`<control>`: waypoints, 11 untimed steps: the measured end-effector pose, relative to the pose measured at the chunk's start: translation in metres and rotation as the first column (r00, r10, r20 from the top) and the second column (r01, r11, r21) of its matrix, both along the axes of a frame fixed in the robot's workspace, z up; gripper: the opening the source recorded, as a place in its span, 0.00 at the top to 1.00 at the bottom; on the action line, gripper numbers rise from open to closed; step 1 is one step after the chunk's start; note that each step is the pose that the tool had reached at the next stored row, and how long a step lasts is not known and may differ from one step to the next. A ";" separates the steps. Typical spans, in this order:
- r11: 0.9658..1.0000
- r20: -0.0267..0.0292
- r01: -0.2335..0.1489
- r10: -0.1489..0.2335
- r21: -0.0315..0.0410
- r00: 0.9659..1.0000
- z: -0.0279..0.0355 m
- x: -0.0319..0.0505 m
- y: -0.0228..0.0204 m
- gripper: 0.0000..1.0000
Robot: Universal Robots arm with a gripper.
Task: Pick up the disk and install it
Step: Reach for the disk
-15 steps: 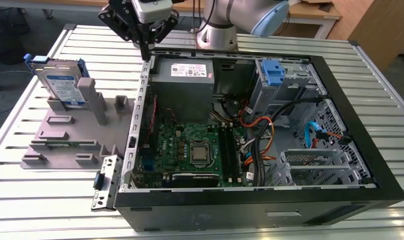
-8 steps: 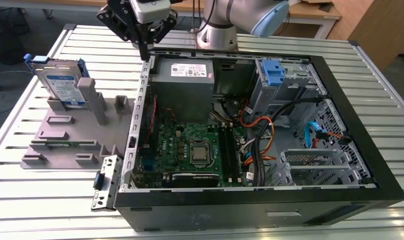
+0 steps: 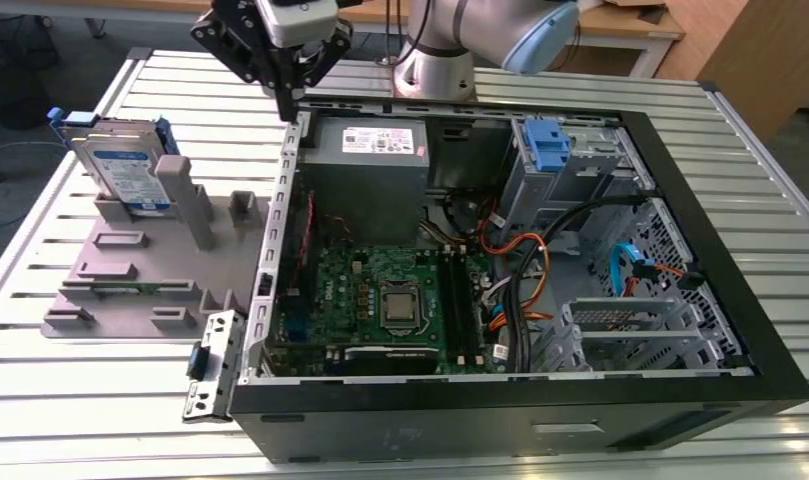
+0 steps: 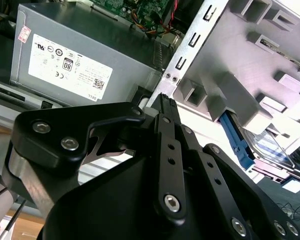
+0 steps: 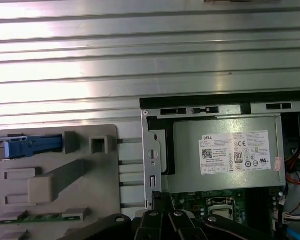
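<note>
Overhead, end effector (image 3: 292, 110) pinched together, empty, above case (image 3: 511, 432) edge, disk (image 3: 127, 168) upright in grey holder (image 3: 111, 268).

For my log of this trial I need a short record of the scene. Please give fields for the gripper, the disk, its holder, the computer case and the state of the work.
gripper: shut, empty, over the case's edge near the power supply
disk: upright in the holder, apart from the gripper
holder: grey, on the table, at the exterior view's left of the case
computer case: open, motherboard showing
work: disk not yet picked up
</note>
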State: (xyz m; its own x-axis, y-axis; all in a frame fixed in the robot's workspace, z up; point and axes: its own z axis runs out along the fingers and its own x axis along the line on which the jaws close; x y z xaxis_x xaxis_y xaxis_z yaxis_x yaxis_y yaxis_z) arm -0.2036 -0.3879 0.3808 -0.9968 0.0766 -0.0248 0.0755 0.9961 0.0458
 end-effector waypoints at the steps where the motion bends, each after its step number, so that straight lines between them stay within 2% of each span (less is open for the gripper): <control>1: 1.000 0.000 0.000 0.000 0.000 1.000 -0.0001 -0.0004 0.0000 0.89; 11: 1.000 0.000 0.000 0.000 0.000 1.000 -0.0002 -0.0042 0.0000 0.89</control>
